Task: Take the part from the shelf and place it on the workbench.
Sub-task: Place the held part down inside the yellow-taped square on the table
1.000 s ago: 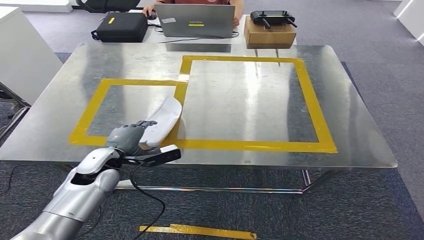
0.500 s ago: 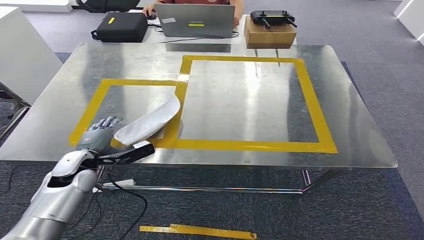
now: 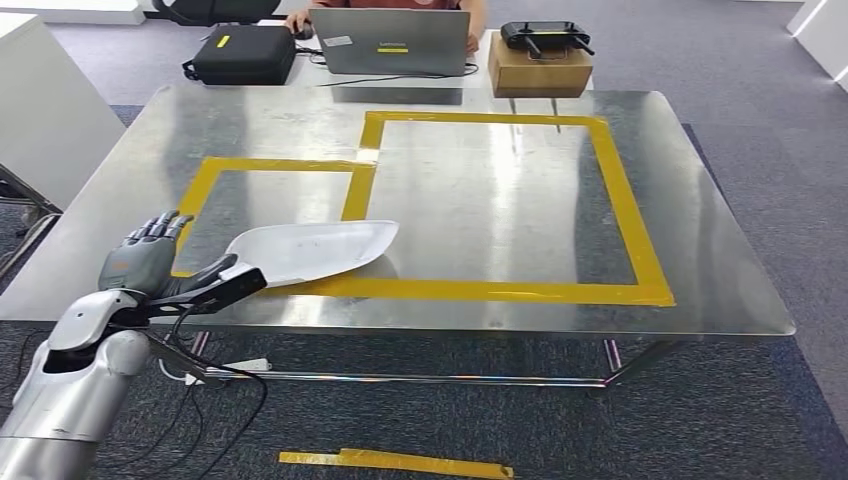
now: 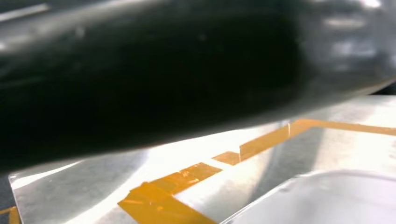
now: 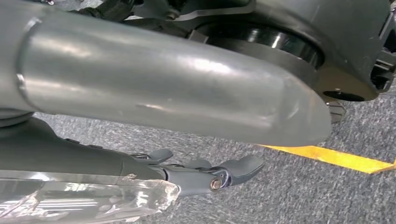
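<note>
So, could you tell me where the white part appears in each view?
Head view: white part at the table's near-left, lying over the yellow tape.
Left wrist view: lower right corner, beside the same tape, the shared landmark.
Right wrist view: not in it.

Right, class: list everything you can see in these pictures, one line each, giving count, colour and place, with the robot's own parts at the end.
Workbench: one, bare silver metal, middle of the head view.
Tape outlines: two joined rectangles, yellow, on the workbench top.
Part: one, white, curved shell, lying on the workbench near its front edge, across the tape.
Laptop: one, grey, beyond the far edge.
Case: one, black, left of the laptop.
Cardboard box: one, brown, right of the laptop.
Controller: one, black, on the box.
Tape strip: one, yellow, on the carpet below.
Person's hand: beside the laptop.
Left hand: grey, fingers spread, holding nothing, left of the part.
Right hand: dark, over carpet.
</note>
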`<state>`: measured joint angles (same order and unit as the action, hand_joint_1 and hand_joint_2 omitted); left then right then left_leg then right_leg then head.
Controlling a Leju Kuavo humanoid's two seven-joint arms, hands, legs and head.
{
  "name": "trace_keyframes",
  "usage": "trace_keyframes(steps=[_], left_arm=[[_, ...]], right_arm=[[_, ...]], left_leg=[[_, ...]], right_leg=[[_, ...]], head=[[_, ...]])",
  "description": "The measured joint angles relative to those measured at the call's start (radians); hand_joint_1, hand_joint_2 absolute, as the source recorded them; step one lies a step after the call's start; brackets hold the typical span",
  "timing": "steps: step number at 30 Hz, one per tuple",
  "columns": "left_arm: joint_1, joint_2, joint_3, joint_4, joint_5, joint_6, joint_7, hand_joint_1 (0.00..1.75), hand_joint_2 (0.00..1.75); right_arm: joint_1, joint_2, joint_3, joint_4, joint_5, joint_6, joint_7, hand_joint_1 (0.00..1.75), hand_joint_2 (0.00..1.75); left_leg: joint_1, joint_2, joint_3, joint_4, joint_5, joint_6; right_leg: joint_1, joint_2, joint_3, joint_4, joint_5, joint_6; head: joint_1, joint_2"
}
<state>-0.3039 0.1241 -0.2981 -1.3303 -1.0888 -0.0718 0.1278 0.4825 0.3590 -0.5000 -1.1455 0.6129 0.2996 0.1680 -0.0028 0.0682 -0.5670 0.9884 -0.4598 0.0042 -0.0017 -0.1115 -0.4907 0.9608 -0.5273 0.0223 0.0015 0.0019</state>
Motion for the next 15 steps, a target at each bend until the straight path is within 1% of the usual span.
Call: trace_keyframes(steps=[8,11,15], left_arm=[[0.000,0.015,0.020,-0.030,0.009,0.001,-0.006,0.00,0.00],[0.000,0.028,0.035,-0.052,0.021,0.005,-0.009,0.00,0.00],[0.002,0.057,0.072,-0.094,0.035,0.006,-0.009,0.00,0.00]], right_arm=[[-0.014,0.000,-0.013,0.019,0.018,0.003,-0.009,0.00,0.00],[-0.021,0.000,-0.023,0.025,0.057,0.000,-0.022,0.00,0.00],[-0.030,0.000,-0.035,0.030,0.131,-0.020,-0.035,0.00,0.00]], left_leg=[[0.000,0.000,0.000,0.000,0.000,0.000],[0.000,0.000,-0.001,0.000,0.000,0.000],[-0.003,0.001,-0.002,0.004,-0.002,0.003]], right_leg=[[0.000,0.000,0.001,0.000,0.000,0.000],[0.000,0.000,0.004,0.000,0.000,0.000],[-0.002,0.000,0.006,-0.001,0.003,0.004]], head=[[0.000,0.000],[0.000,0.000],[0.000,0.000]])
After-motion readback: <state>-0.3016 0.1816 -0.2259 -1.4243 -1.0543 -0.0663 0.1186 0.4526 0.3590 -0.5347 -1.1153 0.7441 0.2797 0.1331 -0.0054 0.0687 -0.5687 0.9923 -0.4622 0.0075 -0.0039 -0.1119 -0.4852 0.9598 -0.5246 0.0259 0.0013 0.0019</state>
